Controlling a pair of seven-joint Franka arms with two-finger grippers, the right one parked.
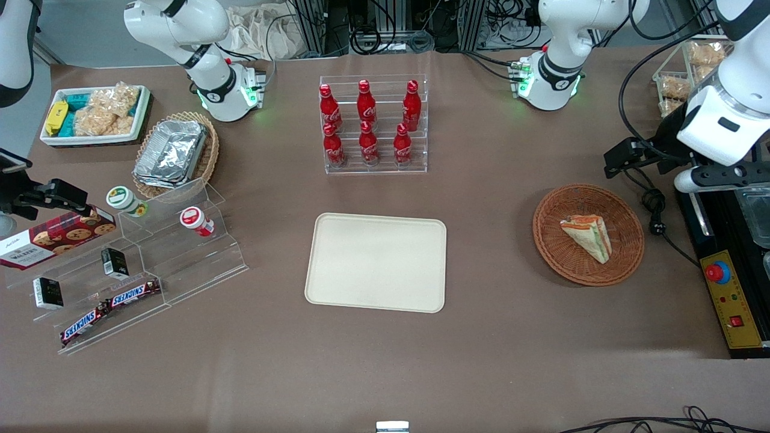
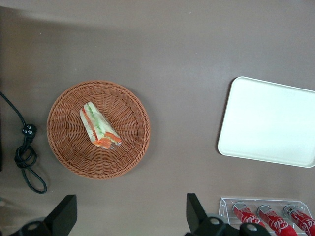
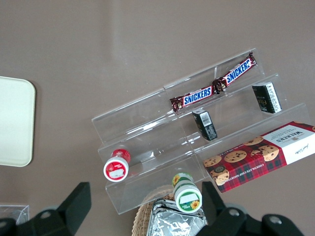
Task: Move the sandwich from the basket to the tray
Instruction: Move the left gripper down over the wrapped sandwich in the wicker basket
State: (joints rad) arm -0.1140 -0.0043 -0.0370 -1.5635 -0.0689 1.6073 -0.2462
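The sandwich [image 1: 586, 239] lies flat in the middle of the basket [image 1: 625, 264], on the woven floor and clear of the rim. Its long axis runs on a slant. The broad end is farther from the front camera and turned toward the tray [image 1: 376, 263]. The narrow end is nearer the camera and turned toward the working arm's end of the table. Orange, green and red filling shows along the broad end and down one long edge.

The gripper [image 2: 129, 199] hangs above the table near the basket, touching neither it nor the sandwich, with its two black fingers [image 2: 66, 214] spread wide apart. Only the left wrist view shows that spread, and it looks straight down on the sandwich, where the red filling is plainest at one end.

A black cable [image 1: 656, 210] lies coiled on the table just beside the basket, toward the working arm's end. The tray sits flat on the brown table [image 1: 481, 361], well apart from the basket toward the parked arm's end. A clear rack of red bottles [image 1: 368, 123] stands farther from the camera than the tray.

The right wrist view shows one end of the tray and a clear stepped shelf [image 3: 162, 147] holding Snickers bars [image 3: 211, 88] and a cookie box [image 3: 261, 155].
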